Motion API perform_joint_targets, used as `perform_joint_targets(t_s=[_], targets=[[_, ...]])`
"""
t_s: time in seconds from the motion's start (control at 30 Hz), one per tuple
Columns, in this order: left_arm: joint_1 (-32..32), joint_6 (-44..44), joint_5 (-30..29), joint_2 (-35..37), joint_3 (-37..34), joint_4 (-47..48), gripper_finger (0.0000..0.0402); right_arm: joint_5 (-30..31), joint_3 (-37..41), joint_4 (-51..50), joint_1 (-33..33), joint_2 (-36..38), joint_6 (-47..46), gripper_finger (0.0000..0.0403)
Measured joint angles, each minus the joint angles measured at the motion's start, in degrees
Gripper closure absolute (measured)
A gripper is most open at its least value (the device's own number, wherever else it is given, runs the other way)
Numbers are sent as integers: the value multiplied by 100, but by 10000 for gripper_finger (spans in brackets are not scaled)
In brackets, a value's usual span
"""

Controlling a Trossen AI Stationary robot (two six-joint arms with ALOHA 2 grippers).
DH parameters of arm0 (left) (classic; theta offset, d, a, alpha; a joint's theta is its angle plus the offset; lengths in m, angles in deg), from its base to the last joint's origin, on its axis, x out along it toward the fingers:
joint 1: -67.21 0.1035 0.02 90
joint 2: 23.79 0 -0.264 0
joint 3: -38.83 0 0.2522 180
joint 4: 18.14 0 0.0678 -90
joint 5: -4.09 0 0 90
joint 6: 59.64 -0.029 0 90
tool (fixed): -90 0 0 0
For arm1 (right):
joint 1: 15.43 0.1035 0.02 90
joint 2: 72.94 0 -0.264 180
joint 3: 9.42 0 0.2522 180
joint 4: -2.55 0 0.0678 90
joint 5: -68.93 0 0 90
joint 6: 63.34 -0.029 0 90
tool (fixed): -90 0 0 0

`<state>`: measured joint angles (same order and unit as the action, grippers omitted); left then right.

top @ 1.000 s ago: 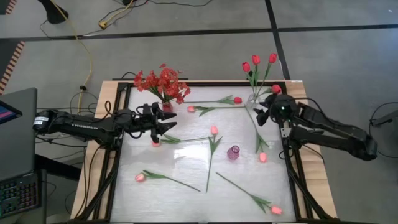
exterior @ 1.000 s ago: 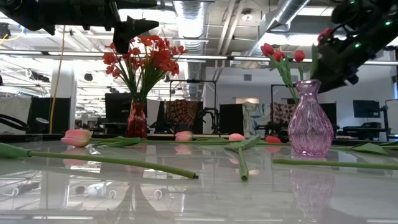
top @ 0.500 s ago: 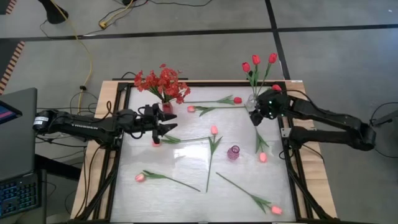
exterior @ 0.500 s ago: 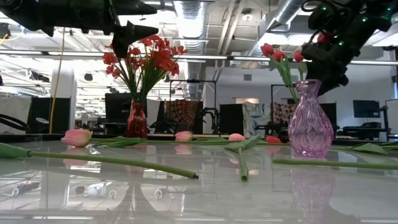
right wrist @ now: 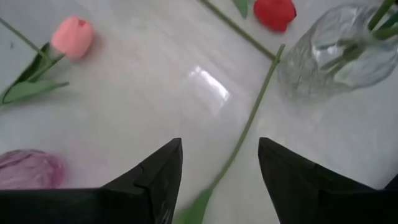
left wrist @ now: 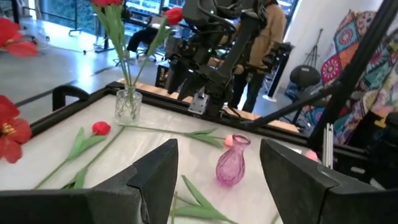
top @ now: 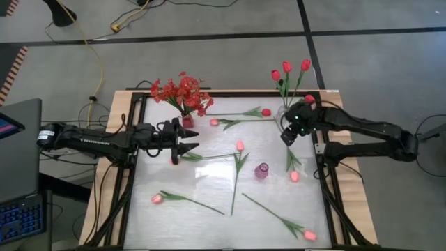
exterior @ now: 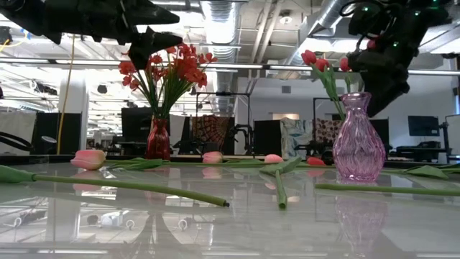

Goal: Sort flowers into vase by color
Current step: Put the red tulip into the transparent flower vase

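Pink and red tulips lie scattered flat on the white table (top: 209, 178). One pink tulip (top: 295, 176) lies with its stem (right wrist: 249, 134) running toward the clear glass vase (top: 284, 111), which holds four red tulips. My right gripper (top: 284, 138) hangs open above that stem, slanting down, with its fingers on either side and clear of it (right wrist: 219, 142). A red vase (top: 187, 120) holds the bushy red sprays. My left gripper (top: 187, 141) stands open and level just in front of it, holding nothing (left wrist: 219, 143). A small pink-purple vase (top: 261, 171) stands empty mid-table.
More tulips lie at the near left (top: 157, 199), near right (top: 309, 235), the centre (top: 240, 146) and the far side (top: 214, 122). A red tulip (top: 266, 111) lies beside the clear vase. A black frame (top: 327, 195) rims the table. People stand in the room beyond (left wrist: 261, 56).
My right gripper has moved a little nearer. It has tipped from a gentler slant to slanting steeply down over the stem beside the clear vase. No flower has moved.
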<state>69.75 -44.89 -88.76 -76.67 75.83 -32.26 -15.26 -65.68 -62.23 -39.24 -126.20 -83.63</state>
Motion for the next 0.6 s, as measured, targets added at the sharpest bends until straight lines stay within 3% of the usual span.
perform_joint_targets(t_s=[0.27, 0.6], targets=[[-575, -408, -393, 0, 38, 110, 187, 2, 0, -104, 328, 4, -232, 181], [-1566, -1038, -1547, -347, 912, 1235, 187, 7, 0, -52, 960, 2, -1025, 184]])
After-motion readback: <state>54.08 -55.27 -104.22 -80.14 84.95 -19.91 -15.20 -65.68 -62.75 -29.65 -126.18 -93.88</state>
